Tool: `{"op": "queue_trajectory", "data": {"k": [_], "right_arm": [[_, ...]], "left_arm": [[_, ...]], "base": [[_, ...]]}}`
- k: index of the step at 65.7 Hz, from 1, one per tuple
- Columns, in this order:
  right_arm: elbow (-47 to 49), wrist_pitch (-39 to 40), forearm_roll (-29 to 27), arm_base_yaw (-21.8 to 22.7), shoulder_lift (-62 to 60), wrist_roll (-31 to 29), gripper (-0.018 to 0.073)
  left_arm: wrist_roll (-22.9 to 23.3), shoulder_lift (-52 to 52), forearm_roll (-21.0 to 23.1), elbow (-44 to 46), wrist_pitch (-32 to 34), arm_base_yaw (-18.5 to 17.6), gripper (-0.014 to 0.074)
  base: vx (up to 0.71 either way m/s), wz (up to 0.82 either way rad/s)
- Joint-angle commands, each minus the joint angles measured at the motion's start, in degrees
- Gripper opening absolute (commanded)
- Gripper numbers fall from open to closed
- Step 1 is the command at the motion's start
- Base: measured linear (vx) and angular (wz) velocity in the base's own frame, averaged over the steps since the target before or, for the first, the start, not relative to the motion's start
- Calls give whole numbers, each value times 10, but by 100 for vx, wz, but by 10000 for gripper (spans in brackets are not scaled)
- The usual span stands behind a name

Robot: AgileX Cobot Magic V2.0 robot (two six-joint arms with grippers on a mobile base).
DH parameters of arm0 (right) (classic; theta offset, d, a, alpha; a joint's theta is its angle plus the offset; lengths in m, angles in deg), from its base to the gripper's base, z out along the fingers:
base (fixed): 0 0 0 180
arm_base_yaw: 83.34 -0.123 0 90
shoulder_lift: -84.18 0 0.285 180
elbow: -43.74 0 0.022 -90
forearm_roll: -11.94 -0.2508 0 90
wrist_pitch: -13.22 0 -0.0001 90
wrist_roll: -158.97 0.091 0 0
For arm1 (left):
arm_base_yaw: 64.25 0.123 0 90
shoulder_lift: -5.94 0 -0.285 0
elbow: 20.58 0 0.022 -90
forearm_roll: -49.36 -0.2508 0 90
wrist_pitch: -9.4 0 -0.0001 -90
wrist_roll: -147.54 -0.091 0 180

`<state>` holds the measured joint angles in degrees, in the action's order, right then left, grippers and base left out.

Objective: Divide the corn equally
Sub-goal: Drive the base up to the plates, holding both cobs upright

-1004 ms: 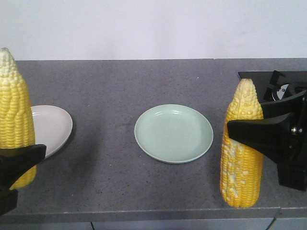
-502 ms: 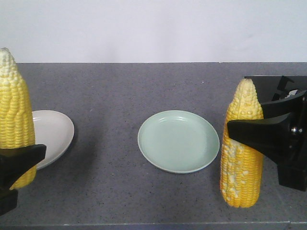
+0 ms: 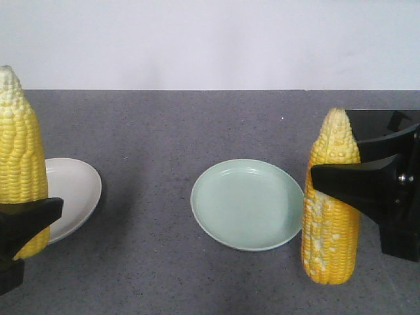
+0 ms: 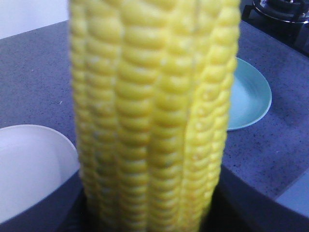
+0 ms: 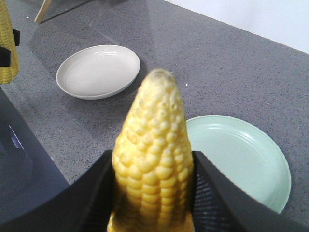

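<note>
Two yellow corn cobs are held upright, pale tips up. My left gripper [image 3: 27, 216] is shut on the left corn cob [image 3: 20, 157] at the frame's left edge, over the near side of a white plate [image 3: 73, 193]. That cob [image 4: 154, 116] fills the left wrist view and hides most of the fingers. My right gripper [image 3: 328, 180] is shut on the right corn cob [image 3: 331, 216], which has whitish kernel patches and hangs beside the right rim of a pale green plate [image 3: 248, 203]. In the right wrist view both black fingers [image 5: 96, 193] press that cob [image 5: 154, 154].
Both plates, the white plate [image 5: 96, 70] and the green plate [image 5: 241, 154], lie on a grey speckled counter [image 3: 151, 131]. A black stove top [image 3: 387, 125] sits at the far right behind my right arm. A white wall runs along the back.
The plates and stove have slid lower in the front view, and the counter's front edge has dropped out of frame. Both cobs stay gripped in the same pose.
</note>
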<state>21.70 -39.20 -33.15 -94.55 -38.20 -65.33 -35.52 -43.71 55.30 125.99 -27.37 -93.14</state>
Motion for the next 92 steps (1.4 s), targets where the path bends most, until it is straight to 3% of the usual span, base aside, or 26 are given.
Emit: {"op": "queue_trajectory", "data": {"k": [1,92], "right_arm": [[14,24,-22,1,-6,-5,228],[14,24,-22,1,-6,-5,228]], "left_arm": [[0,2,4,15,41,-2,286],[0,2,4,15,41,-2,286]], "base": [[5,2],[3,0]]}}
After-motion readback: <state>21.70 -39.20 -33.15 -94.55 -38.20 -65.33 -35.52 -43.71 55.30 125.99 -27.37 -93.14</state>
